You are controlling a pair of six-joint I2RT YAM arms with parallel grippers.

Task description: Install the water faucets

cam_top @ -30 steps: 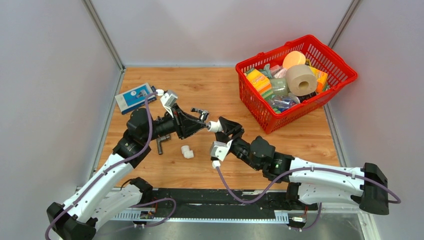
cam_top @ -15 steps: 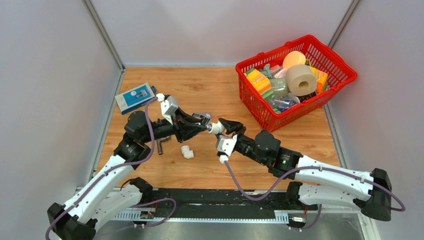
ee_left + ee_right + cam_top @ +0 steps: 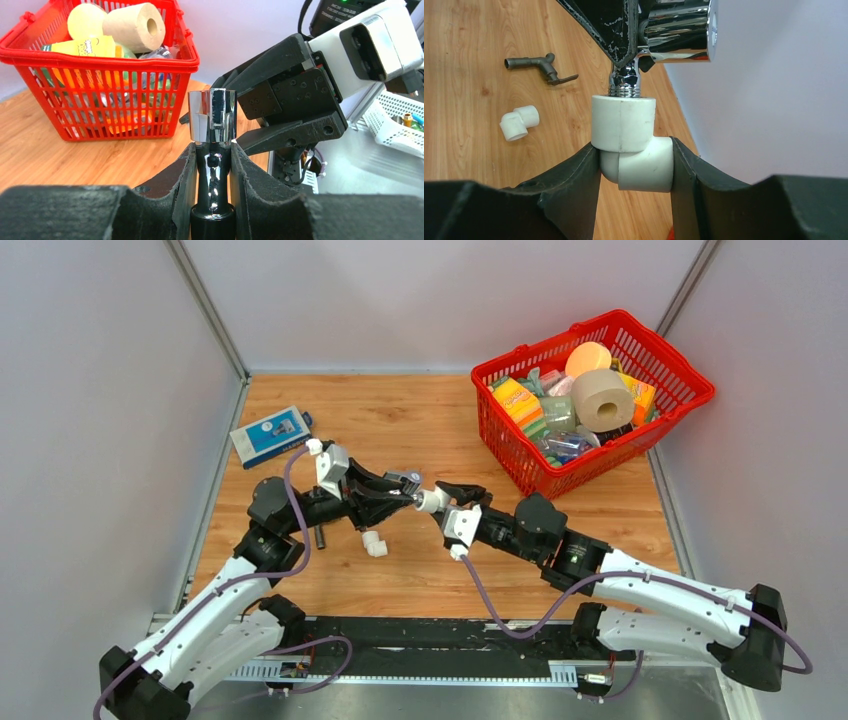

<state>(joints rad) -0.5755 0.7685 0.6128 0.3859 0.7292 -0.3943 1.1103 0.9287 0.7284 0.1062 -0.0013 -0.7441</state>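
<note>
The chrome faucet (image 3: 212,117) is held by its stem in the left pincer (image 3: 212,150), jaws clamped hard on it. The white elbow fitting (image 3: 631,145) is gripped between the pads of the right pincer (image 3: 635,147). The two parts are met in mid-air above the tabletop (image 3: 420,430).

Over the last second the left wrist has been rolled, its camera housing swung toward the near edge, while the right arm has been drawn out straighter and the joint kept in much the same spot. In the right wrist view the faucet's thread is seen entered in the elbow's mouth, with a band of thread still showing. A screwing turn appears to have been made, but the seating is judged incomplete.

The dark grey faucet (image 3: 536,65) is left lying on the wood, ungripped, with a second elbow (image 3: 519,122) near it — that half of the job is yet to be begun.
</note>
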